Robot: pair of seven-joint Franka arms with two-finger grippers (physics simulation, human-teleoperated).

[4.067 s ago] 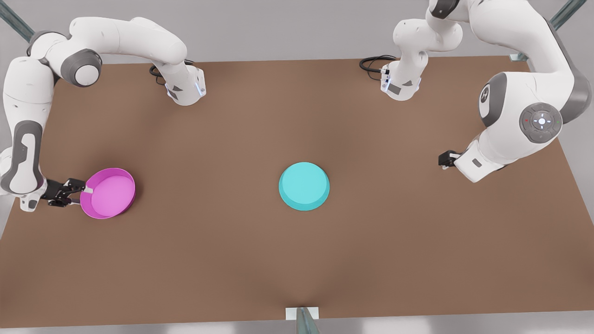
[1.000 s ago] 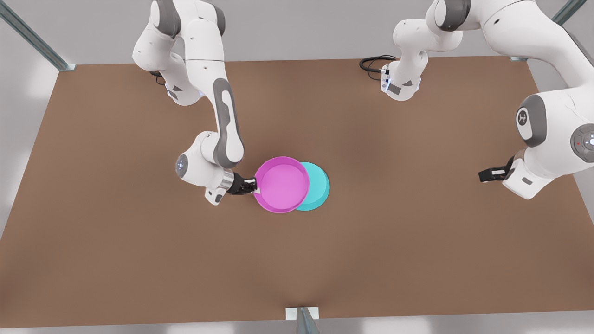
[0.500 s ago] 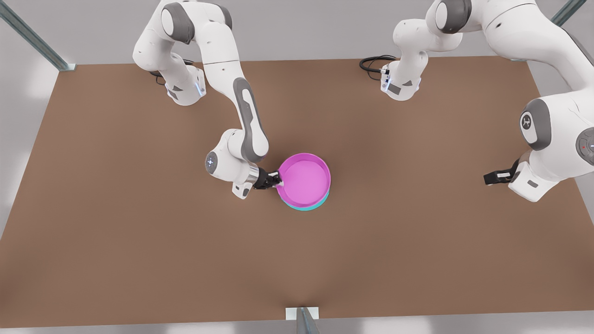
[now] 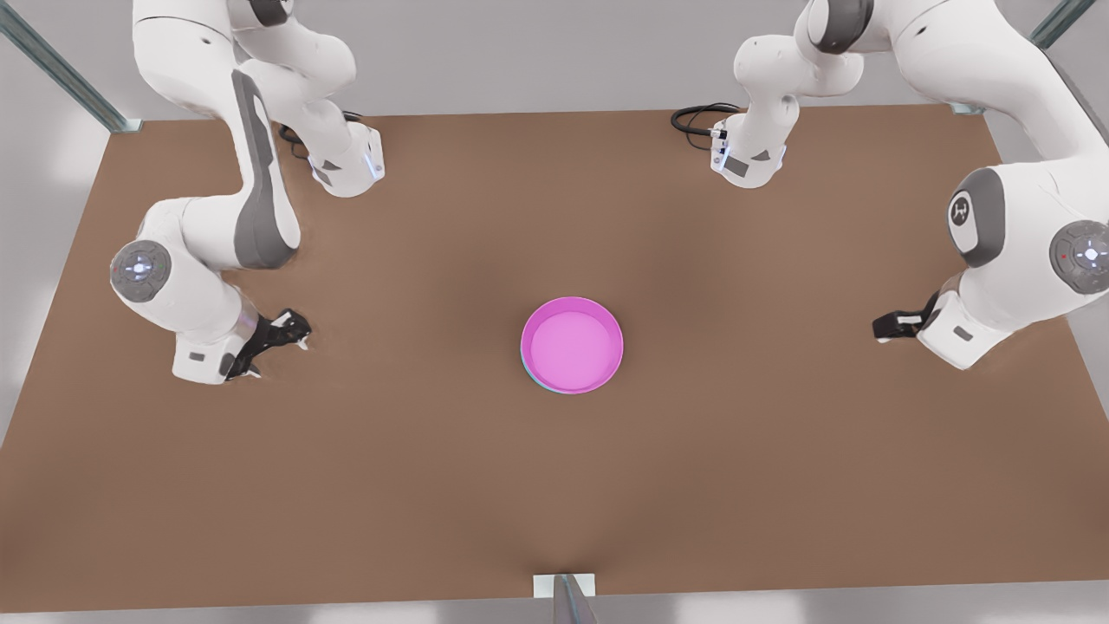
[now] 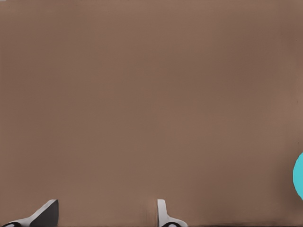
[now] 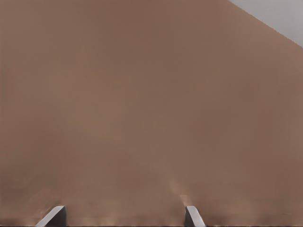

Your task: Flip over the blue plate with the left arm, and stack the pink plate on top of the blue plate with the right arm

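- pink plate (image 4: pixel 572 344) sits rim-up on the blue plate (image 4: pixel 530 374), mid-table (image 4: pixel 554 485); only a thin cyan edge shows beneath it.
- right gripper (image 4: pixel 290 330) at the front view's left, well apart from the stack, fingers spread, empty.
- left gripper (image 4: pixel 892 325) at the front view's right, fingers apart, empty; cyan sliver (image 5: pixel 298 176) at its view's edge.

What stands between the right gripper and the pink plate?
Nothing visible. Bare table lies between the open right gripper, at the front view's left, and the pink plate, which sits on the blue plate. The left gripper waits at the front view's right.
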